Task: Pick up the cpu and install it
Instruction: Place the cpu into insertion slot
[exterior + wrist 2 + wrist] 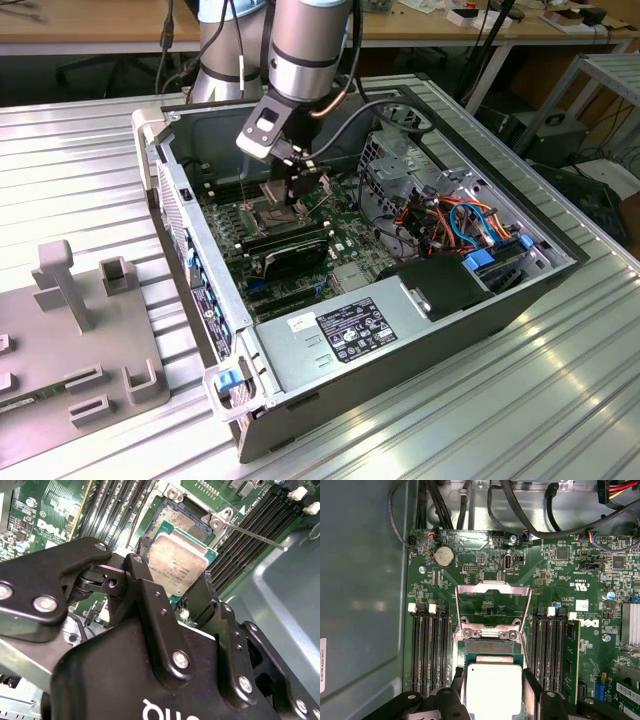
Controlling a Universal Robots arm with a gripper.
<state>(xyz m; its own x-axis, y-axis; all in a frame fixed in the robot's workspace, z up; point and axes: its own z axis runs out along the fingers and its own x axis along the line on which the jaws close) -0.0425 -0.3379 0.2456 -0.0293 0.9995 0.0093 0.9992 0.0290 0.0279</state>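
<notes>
The cpu [177, 562], a flat square chip with a dull silver top on a green edge, is held by two opposite edges between the black fingers [145, 587] of my gripper [170, 577], which is shut on it. It hangs just over the dark socket [490, 647], partly covering it and leaving one strip of the contact field bare. The socket's hinged metal frame [492, 605] stands open. In the first wrist view the cpu [492, 687] sits between the two fingers [530, 690]. In the exterior view my gripper [298, 192] reaches down into the open computer case [560, 265], above the motherboard.
Memory slots [432, 650] flank the socket, and one holds a memory stick [570, 660]. A thin lever [255, 535] sticks out beside the socket. Cables [450, 220] and a power supply [340, 335] fill the case's right end in the exterior view. A grey fixture [80, 340] lies at the exterior view's left.
</notes>
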